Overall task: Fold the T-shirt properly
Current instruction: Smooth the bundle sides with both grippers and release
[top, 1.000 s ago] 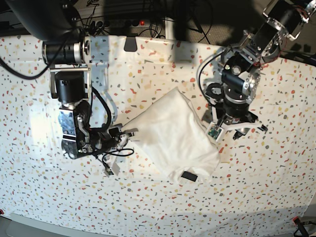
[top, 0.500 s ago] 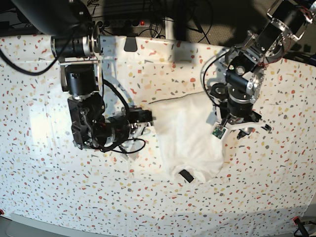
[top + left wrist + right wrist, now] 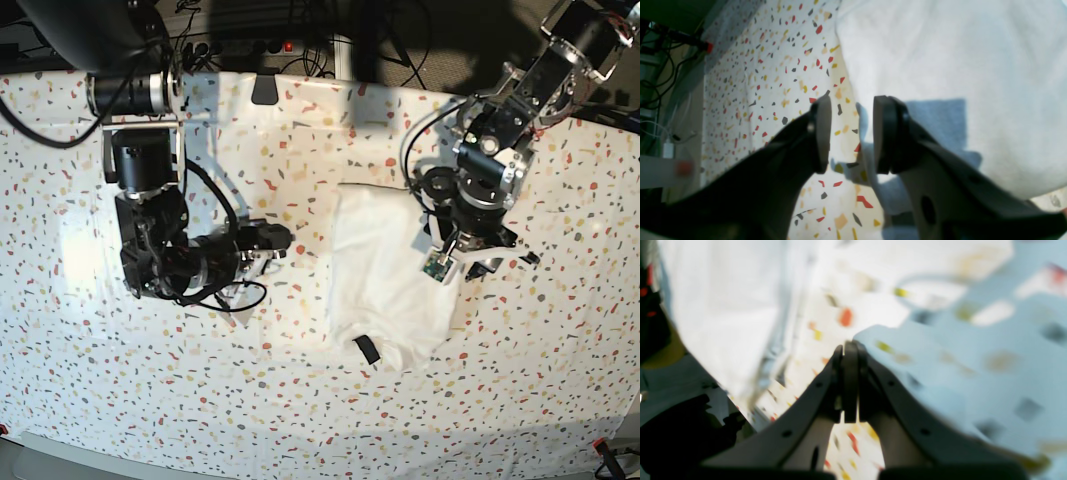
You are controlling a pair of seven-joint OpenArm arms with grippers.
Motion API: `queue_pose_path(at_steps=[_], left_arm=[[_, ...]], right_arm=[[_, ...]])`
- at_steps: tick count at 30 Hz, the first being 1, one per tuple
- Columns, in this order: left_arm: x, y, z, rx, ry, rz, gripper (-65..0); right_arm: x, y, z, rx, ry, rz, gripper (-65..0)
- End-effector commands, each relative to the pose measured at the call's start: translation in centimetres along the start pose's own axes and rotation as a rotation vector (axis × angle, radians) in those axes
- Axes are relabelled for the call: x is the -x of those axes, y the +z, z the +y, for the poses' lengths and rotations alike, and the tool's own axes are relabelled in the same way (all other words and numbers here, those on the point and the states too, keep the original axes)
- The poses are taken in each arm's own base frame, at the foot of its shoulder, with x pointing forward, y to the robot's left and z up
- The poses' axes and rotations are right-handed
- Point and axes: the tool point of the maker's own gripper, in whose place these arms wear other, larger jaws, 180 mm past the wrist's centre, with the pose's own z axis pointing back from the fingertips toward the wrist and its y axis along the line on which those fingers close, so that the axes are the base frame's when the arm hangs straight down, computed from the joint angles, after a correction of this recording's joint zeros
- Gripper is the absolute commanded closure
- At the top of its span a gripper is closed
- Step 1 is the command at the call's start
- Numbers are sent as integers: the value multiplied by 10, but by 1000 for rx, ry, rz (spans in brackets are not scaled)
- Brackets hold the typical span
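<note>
- The folded white cotton T-shirt (image 3: 385, 280) lies on the speckled white table covering (image 3: 300, 400), black neck label up.
- The left gripper (image 3: 851, 133) hangs at its edge, jaws apart, holding nothing.
- The right gripper (image 3: 850, 363) is closed, empty, beside the shirt.

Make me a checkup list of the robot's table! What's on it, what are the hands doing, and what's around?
Surface: white speckled cover over the whole table.
Job's things: T-shirt folded into a narrow white bundle, plain side up, black label at its near end.
Clutter: nothing seen.
Grippers: left gripper open, well above the T-shirt's edge, holding nothing; right gripper shut and empty, off to the side of the T-shirt.
Cables: black wires looped on both arms; more behind the table's far edge.
Surroundings: dark space beyond the far edge; red clips at the near corners.
</note>
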Motion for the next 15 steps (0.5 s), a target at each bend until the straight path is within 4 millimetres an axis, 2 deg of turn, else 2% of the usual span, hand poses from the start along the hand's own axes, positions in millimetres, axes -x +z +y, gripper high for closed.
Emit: queue_pose_path(at_steps=[1, 3, 5, 12, 15], left_arm=[[-16, 1, 11, -30, 1, -57, -200], [-17, 1, 11, -31, 1, -57, -200], [-15, 1, 12, -32, -1, -51, -200], [-14, 0, 18, -54, 26, -41, -200], [-9, -3, 35, -81, 104, -11, -200]], right_arm=[[-17, 14, -3, 16, 29, -28, -107], [-16, 22, -13, 39, 23, -33, -318], [-22, 28, -21, 57, 19, -81, -475], [-74, 57, -36, 94, 26, -391, -476], [-79, 66, -39, 110, 39, -373, -476]])
